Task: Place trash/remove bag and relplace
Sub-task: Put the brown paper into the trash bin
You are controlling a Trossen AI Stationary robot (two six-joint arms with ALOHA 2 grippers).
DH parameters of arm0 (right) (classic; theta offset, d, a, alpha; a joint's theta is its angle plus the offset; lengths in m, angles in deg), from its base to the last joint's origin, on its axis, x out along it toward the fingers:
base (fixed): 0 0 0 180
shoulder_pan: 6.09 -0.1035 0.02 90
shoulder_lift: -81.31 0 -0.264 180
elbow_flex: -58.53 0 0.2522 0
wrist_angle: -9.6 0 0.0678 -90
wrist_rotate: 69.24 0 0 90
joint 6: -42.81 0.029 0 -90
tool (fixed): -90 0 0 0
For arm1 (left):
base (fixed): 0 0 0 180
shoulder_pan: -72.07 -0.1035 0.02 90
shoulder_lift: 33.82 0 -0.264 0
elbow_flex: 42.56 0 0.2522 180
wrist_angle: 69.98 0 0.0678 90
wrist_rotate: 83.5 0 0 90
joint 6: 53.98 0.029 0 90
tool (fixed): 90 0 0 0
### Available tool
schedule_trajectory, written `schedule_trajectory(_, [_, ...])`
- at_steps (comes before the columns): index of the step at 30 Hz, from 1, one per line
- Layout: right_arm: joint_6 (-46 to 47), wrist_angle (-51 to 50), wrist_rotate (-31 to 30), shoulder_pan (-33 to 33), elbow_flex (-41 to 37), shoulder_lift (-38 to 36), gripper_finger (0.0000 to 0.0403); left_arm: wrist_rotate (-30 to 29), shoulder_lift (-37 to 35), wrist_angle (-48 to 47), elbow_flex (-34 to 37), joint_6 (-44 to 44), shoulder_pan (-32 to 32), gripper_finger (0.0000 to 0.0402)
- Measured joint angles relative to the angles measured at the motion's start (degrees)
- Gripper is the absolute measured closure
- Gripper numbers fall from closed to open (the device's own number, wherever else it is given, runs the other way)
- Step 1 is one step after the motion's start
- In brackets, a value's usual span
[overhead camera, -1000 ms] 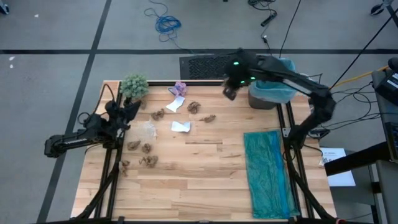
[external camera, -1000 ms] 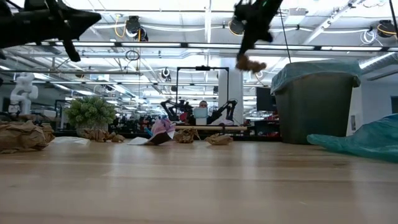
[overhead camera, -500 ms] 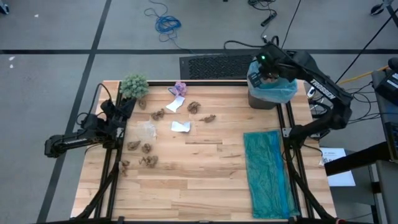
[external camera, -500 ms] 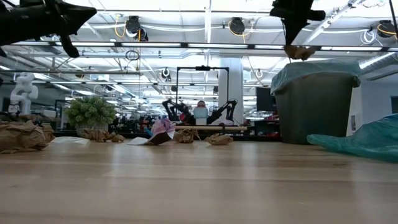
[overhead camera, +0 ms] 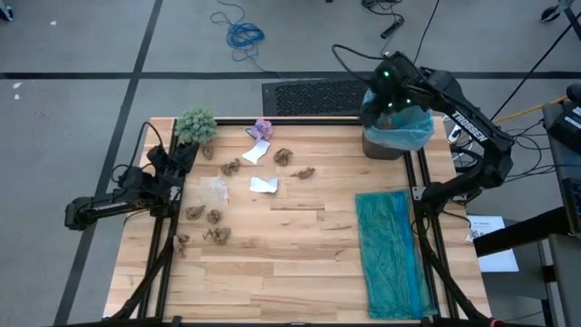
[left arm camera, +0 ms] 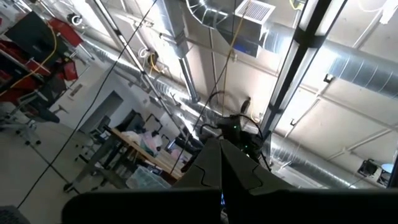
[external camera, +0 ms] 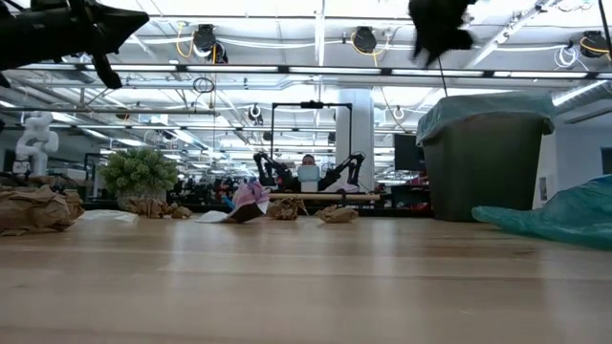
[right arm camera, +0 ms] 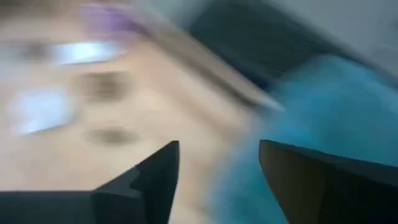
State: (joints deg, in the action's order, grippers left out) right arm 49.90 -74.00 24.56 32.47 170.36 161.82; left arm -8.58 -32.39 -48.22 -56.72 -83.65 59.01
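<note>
Right gripper (overhead camera: 392, 102) hovers above the bin (overhead camera: 381, 145), jaws spread, empty. The bag (overhead camera: 413, 132) lines the bin. The trash (overhead camera: 218, 216) lies scattered left of the bin on the worktop (overhead camera: 290, 263). Left gripper (overhead camera: 189, 156) clenched, far left of bin.

No other legible text, label, brand, number or sign can be made out in any view. Pale lettering is seen along the right arm (overhead camera: 465, 123) in the high view, and it reads "TROSSEN".
</note>
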Motion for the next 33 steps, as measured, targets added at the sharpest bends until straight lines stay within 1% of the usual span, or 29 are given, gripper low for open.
schedule_trajectory(1, [-2.90,2.52,6.52,-1.48,0.00,0.06,0.0175,-0.03,0.00,-0.01,0.00,0.00,0.00,0.0401])
schedule_trajectory(2, [-5.25,4.66,11.14,-3.46,0.02,0.32,0.0173,-0.05,0.00,-0.06,0.00,0.00,0.01,0.0401])
schedule_trajectory(3, [-7.28,6.09,13.16,-5.67,0.02,0.78,0.0173,-0.08,0.00,-0.05,0.00,0.04,0.00,0.0401])
schedule_trajectory(5, [-11.14,5.84,12.90,-9.16,0.02,2.09,0.0179,-0.27,0.00,-0.44,0.00,0.04,0.01,0.0401])
schedule_trajectory(7, [-13.56,4.96,11.29,-11.73,0.02,4.21,0.0188,-0.91,0.00,-0.52,0.00,0.04,0.01,0.0401])
schedule_trajectory(11, [-13.79,5.20,11.16,-14.55,0.00,9.94,0.0197,-2.45,0.00,-0.50,0.00,0.02,0.00,0.0401])
schedule_trajectory(15, [-17.25,7.19,11.10,-16.50,0.00,16.23,0.0194,-3.01,0.02,-0.48,0.00,0.04,0.00,0.0401])
schedule_trajectory(19, [-22.75,8.96,11.09,-17.51,0.00,23.05,0.0182,-3.08,0.02,-0.49,0.00,0.07,0.00,0.0401])
schedule_trajectory(22, [-26.24,9.79,10.64,-17.74,0.00,28.17,0.0174,-4.38,0.02,-0.48,0.00,0.09,0.01,0.0401])
schedule_trajectory(25, [-28.80,10.68,6.73,-17.66,-0.02,32.90,0.0171,-5.95,0.02,-0.49,0.00,0.22,0.00,0.0401])
schedule_trajectory(29, [-29.29,12.13,6.33,-17.25,-0.02,38.17,0.0173,-7.29,0.02,-0.50,0.00,0.48,0.00,0.0401])
schedule_trajectory(33, [-28.08,12.14,6.63,-17.17,-0.04,42.53,0.0185,-7.31,0.02,-0.47,0.00,0.42,0.00,0.0401])
